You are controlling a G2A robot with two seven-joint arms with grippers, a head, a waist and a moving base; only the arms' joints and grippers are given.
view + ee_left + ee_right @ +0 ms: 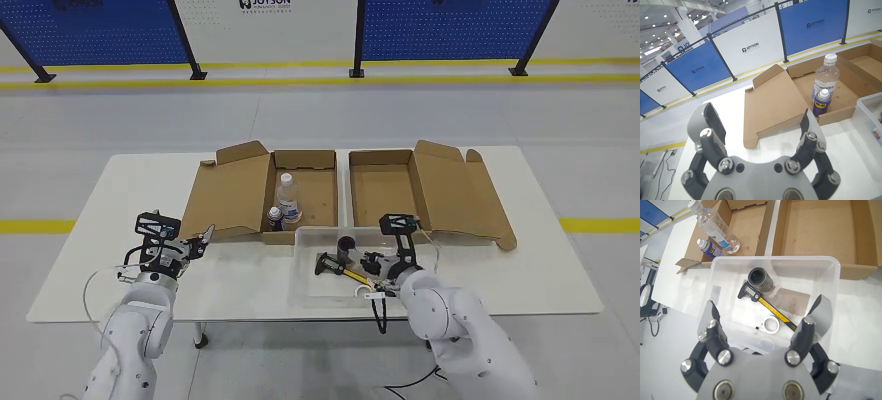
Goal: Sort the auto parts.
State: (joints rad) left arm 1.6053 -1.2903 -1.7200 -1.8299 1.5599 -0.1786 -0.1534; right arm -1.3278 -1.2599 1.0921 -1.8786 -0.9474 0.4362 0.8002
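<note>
Top view: the clear bin point(310, 285) of parts sat before two cardboard boxes point(315, 195). Left wrist view: the left gripper point(758, 108) gaped wide near a labelled bottle point(826, 79) and spray can point(821, 103), both boxed. Right wrist view: the right gripper point(766, 299) gaped wide above the bin's caliper point(751, 292), sleeve point(761, 278) and ring point(770, 324).

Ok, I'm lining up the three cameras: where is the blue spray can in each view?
Top view: blue spray can at the left cardboard box's near wall.
Left wrist view: the can stands before the clear bottle.
Right wrist view: the can just beyond the clear bin.
Shared landmark: the clear bottle beside it.
</note>
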